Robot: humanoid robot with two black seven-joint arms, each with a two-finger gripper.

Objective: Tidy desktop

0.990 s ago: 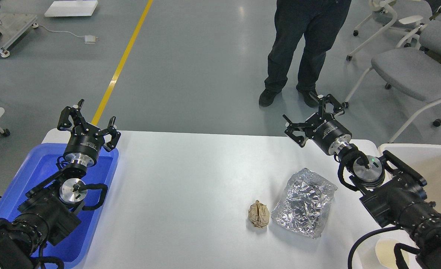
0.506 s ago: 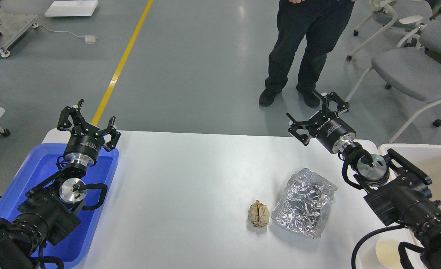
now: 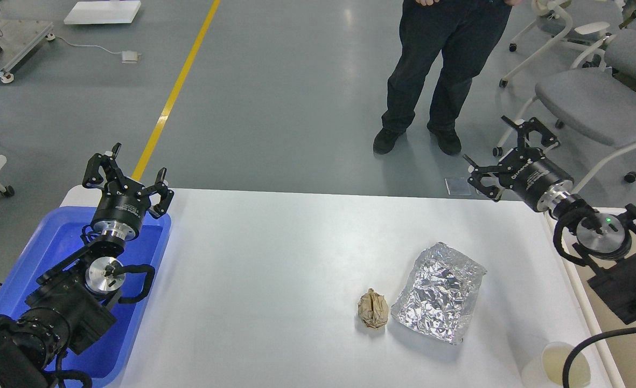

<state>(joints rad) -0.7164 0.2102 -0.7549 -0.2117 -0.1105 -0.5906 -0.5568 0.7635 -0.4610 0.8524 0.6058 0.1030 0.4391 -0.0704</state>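
Now my right gripper (image 3: 511,153) sits further right and higher than a sec ago, high above the far right part of the desktop (image 3: 274,269), instead of above the rubbish. Fingers spread wide, nothing held. My left gripper (image 3: 126,175) hasn't moved: it hangs over the far end of the blue plastic tray (image 3: 43,253), fingers wide apart too, empty.

Judgement: the right arm backed off w/o picking anything, so tidying has barely begun; both bits of rubbish are untouched.

The desktop is a large, smooth, glossy white slab w/ rounded corners, filling the middle of the view. On its right half lie two items, just beside each other:
- a crumpled brown paper ball (image 3: 373,308), small, roundish, matte, creased;
- a crinkled silver foil bag (image 3: 440,291), flat, roughly rectangular, shiny, lots of fine wrinkles.

At the near right edge stands a pale paper cup (image 3: 557,369), partly cut off. A cream-white bin (image 3: 616,345) sits right of the table, mostly hidden by my arm. A person in dark trousers (image 3: 436,70) stands beyond the table; grey office chairs (image 3: 598,102) far right.
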